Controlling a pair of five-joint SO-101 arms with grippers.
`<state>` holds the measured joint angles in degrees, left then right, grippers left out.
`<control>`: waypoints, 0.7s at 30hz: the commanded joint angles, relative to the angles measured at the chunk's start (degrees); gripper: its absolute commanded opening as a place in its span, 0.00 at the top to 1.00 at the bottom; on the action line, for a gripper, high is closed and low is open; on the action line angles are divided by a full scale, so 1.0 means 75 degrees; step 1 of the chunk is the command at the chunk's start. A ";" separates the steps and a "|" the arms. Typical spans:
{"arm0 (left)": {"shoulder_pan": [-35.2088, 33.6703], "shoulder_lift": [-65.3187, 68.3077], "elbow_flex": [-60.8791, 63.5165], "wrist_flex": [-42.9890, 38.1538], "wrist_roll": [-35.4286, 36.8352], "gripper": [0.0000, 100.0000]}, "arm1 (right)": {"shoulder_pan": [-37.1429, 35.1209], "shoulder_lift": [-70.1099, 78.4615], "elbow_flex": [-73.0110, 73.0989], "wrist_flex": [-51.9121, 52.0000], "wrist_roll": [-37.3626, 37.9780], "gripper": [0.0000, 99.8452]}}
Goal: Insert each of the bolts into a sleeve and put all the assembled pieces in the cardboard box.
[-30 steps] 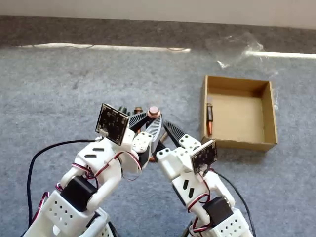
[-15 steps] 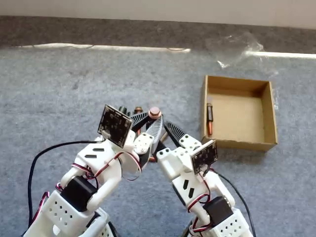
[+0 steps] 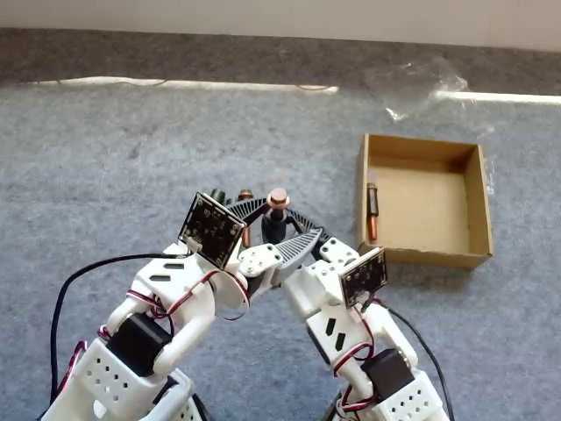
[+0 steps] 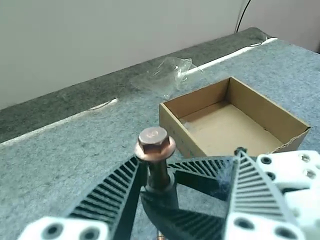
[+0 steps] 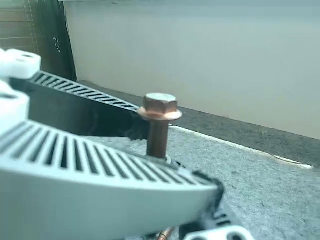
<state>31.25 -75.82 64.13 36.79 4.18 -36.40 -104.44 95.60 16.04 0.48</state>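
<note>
A copper bolt (image 3: 278,198) stands head-up in a black sleeve (image 3: 274,230) held above the carpet between both arms. My right gripper (image 3: 277,235) is shut on the sleeve. My left gripper (image 3: 291,219) is open, one finger on each side of the bolt (image 4: 155,144), and only the bolt-side finger (image 4: 117,192) lies close to the shaft. In the right wrist view the bolt (image 5: 159,109) rises behind a ribbed finger (image 5: 100,165). The cardboard box (image 3: 422,147) sits to the right with one assembled piece (image 3: 372,210) along its left wall.
Two more small pieces (image 3: 219,195) (image 3: 246,196) stand on the carpet just behind the left wrist camera board. A crumpled clear plastic bag (image 3: 419,83) lies beyond the box. The carpet to the left is bare.
My left gripper has opened: its moving finger swung away from the bolt toward the right arm. The bolt stays upright in the sleeve, and the right gripper keeps its hold.
</note>
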 commanded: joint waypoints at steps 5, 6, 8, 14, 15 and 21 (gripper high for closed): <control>-0.0182 -0.0193 -0.0053 -0.0012 -0.0023 0.74 | 0.0088 -0.0111 0.0862 -0.0088 -0.0035 0.99; -0.0369 -0.0193 -0.0006 -0.0012 -0.0023 0.74 | 0.0088 -0.0111 0.0862 -0.0088 -0.0035 0.99; -0.0721 -0.0193 0.0229 -0.0035 -0.0023 0.74 | 0.0088 -0.0111 0.0862 -0.0088 -0.0035 0.99; -0.0862 -0.0193 0.0686 -0.0680 -0.0012 0.74 | 0.0088 -0.0111 0.0862 -0.0076 -0.0035 0.99; -0.0885 -0.0193 0.0686 -0.0715 -0.0012 0.74 | 0.0088 -0.0111 0.0862 -0.0076 -0.0023 0.99; -0.0862 -0.0193 0.0615 -0.0774 0.0000 0.74 | 0.0088 -0.0111 0.0862 -0.0076 -0.0023 0.99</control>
<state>25.45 -76.53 69.67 32.13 4.18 -36.22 -104.26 95.60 16.13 0.57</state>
